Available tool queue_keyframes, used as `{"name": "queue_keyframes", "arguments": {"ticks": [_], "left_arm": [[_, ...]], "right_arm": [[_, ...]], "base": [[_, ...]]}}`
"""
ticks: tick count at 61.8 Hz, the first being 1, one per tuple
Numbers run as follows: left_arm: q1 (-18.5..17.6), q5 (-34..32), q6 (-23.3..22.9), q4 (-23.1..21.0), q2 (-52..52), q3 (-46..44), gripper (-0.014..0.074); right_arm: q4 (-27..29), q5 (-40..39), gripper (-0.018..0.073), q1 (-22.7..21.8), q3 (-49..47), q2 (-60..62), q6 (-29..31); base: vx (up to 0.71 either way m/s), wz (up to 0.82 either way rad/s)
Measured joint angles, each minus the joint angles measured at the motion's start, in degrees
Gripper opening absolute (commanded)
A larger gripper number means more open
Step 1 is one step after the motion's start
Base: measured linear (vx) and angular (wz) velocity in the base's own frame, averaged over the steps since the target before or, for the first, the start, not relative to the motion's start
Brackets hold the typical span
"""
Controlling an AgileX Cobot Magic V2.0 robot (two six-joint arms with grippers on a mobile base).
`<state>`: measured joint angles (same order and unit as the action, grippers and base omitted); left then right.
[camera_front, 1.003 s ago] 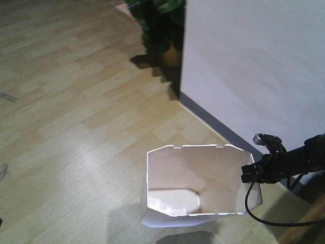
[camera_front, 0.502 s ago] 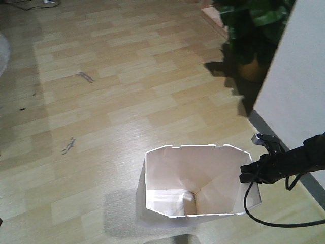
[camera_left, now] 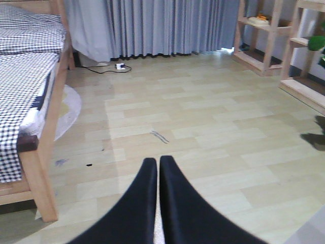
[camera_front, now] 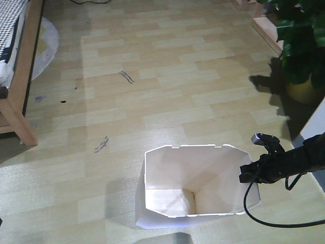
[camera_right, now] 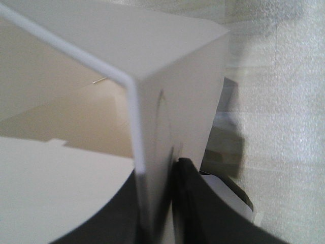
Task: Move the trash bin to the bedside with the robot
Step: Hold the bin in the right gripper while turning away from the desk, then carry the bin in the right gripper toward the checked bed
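The right end effector [camera_front: 249,176] pinched the trash bin [camera_front: 170,170] rim; the left end effector [camera_left: 157,162] was closed, empty. We judged the bin light and flexible: grip near 1 rim corner.

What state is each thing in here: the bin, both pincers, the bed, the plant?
trash bin: held up off the floor, lidless, nothing inside
right pincer: shut on the bin's right wall at the rim
left pincer: shut, holding nothing
bed: made up with checkered bedding, far left, well apart from the bin
potted plant: upright, far right
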<state>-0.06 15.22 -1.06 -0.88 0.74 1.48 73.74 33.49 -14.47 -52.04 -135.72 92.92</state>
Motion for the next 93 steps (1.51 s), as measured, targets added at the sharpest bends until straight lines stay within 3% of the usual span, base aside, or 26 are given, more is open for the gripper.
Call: {"name": "queue_keyframes", "arguments": {"ticks": [93], "left_arm": [[0.00,0.00,0.00,0.00,0.00,0.00,-0.0006]], "right_arm": [[-0.05,-0.19,-0.0006,-0.05,0.00,0.00,0.00]], "base": [[0.24,0.09]]}}
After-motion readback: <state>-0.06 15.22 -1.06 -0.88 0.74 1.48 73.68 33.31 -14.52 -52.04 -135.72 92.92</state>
